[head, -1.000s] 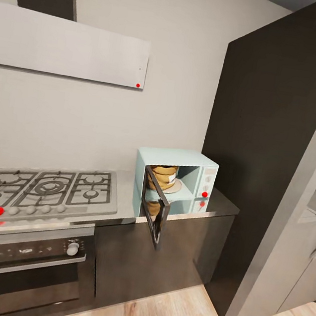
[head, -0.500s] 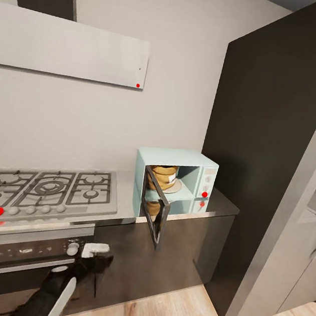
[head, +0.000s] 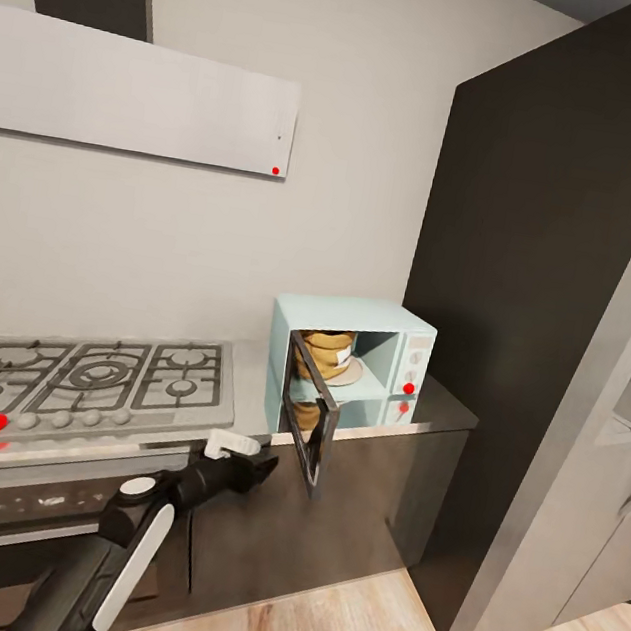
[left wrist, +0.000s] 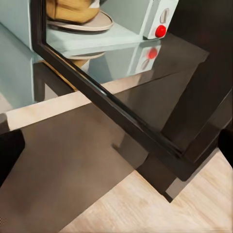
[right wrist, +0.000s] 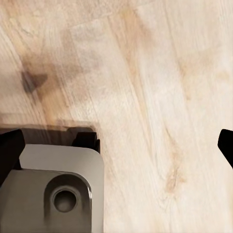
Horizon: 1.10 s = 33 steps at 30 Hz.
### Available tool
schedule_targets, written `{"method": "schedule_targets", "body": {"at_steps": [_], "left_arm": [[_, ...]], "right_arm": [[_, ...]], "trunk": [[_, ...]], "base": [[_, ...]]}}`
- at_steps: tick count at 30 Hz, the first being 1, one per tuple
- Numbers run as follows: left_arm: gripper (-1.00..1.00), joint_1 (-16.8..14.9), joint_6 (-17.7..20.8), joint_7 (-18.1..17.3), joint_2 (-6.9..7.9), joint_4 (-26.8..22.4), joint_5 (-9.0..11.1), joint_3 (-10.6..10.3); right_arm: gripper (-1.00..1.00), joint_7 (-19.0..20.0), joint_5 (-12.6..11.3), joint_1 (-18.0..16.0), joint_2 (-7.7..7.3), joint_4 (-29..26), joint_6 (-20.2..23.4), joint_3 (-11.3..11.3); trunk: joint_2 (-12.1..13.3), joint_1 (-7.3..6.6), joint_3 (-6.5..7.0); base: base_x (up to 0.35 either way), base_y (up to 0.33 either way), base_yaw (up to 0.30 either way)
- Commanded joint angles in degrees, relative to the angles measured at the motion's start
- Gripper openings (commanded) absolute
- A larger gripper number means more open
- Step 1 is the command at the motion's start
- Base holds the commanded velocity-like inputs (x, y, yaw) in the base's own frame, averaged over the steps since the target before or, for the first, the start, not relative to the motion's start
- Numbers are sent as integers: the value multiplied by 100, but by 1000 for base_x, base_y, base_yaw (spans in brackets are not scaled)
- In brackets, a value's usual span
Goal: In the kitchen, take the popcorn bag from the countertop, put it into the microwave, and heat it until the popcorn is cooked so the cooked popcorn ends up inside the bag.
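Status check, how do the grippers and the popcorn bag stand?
Left gripper near open microwave door. Orange-brown paper popcorn bag inside pale mint-blue microwave. Right gripper over wood floor.

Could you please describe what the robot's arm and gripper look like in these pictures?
In the head view, the left arm is mostly glossy black, built of rounded segments, with a long white panel along its forearm and a grey-white round cap at one joint. It narrows to a black wrist ending in a black gripper with a small white part on top. In each wrist view, black fingertips show at the picture's edges. No cables or markings are visible.
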Motion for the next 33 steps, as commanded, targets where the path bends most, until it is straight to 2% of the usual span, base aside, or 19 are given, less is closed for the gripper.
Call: {"method": "schedule_targets", "body": {"at_steps": [1, 4, 7, 11, 13, 25, 28, 33], "left_arm": [[100, -4, 43, 5, 2, -5, 46, 3], [100, -5, 48, 27, 10, 8, 36, 5], [100, -3, 51, 239, 44, 19, 33, 12], [100, -4, 45, 318, 242, 21, 41, 12], [100, -3, 40, 317, 279, 21, 41, 18], [100, -3, 31, 325, 259, 22, 67, 13], [100, -3, 25, 319, 251, 21, 68, 8], [100, -3, 23, 325, 244, 26, 68, -4]], "right_arm": [[100, 14, 46, -7, 0, 7, 20, -49], [100, 14, 38, -7, 2, 7, 51, -49], [100, 9, 35, -7, 2, 7, 53, -49], [100, 11, 35, -5, 3, 7, 59, -49], [100, 21, 35, -6, -2, 7, 59, -49], [100, 39, 37, -7, 4, 7, 66, -49], [100, 39, 35, -7, -2, 7, 63, -49], [100, 38, 42, -7, -6, 7, 61, -49]], "trunk": [[-5, 0, -8], [-5, 0, -8], [-5, 0, -8], [-5, 0, -8], [-5, 0, -8], [-5, 0, -8], [-5, 0, -8], [-5, 0, -8]], "base": [[0, 0, 0], [0, 0, 0], [0, 0, 0], [0, 0, 0], [0, 0, 0], [257, 0, 0], [65, 0, 11], [5, 0, 229]]}}
